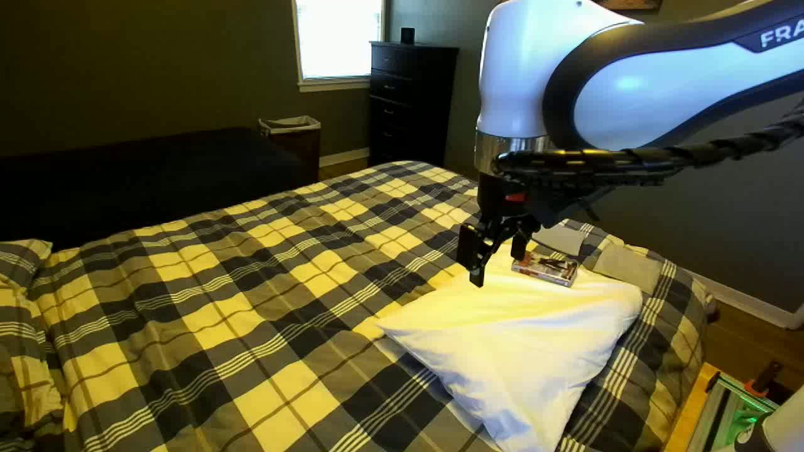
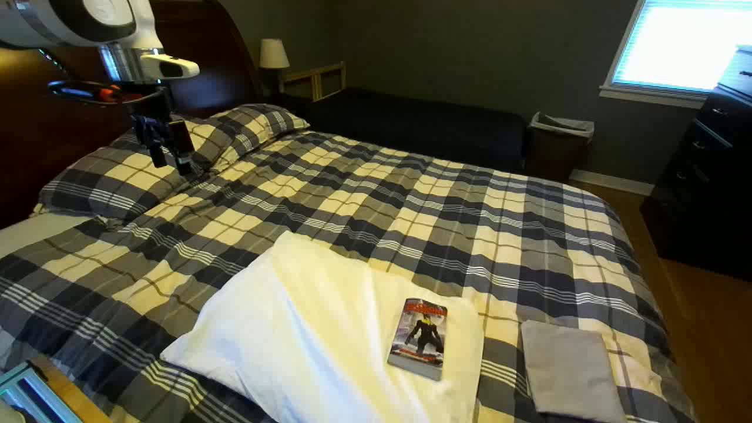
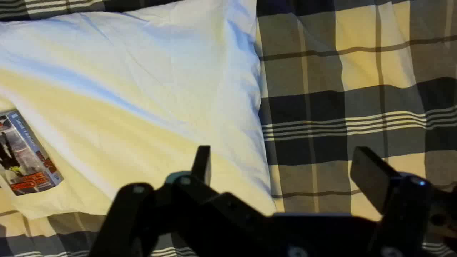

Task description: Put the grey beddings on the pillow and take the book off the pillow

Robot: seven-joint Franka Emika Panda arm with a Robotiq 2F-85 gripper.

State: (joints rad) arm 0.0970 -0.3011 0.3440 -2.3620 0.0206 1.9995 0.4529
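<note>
The white pillow (image 1: 521,339) lies on the plaid bed in both exterior views (image 2: 264,329) and fills the left of the wrist view (image 3: 171,78). The book (image 1: 545,270) lies flat on the pillow near one end (image 2: 418,338); part of it shows at the wrist view's left edge (image 3: 26,157). The grey beddings (image 2: 573,370) lie folded on the bedspread beyond the book's end of the pillow. An exterior view shows two grey cloth pieces there (image 1: 559,238). My gripper (image 1: 499,260) is open and empty (image 3: 282,153), raised above the bed by the pillow's far-from-book edge (image 2: 171,163).
A plaid bedspread (image 2: 411,200) covers the bed. Plaid pillows (image 2: 135,170) lie at the dark headboard (image 2: 200,47). A wooden-edged base (image 2: 64,388) stands by the bed's side. A bin (image 2: 558,144) and a dark dresser (image 1: 411,100) stand farther off.
</note>
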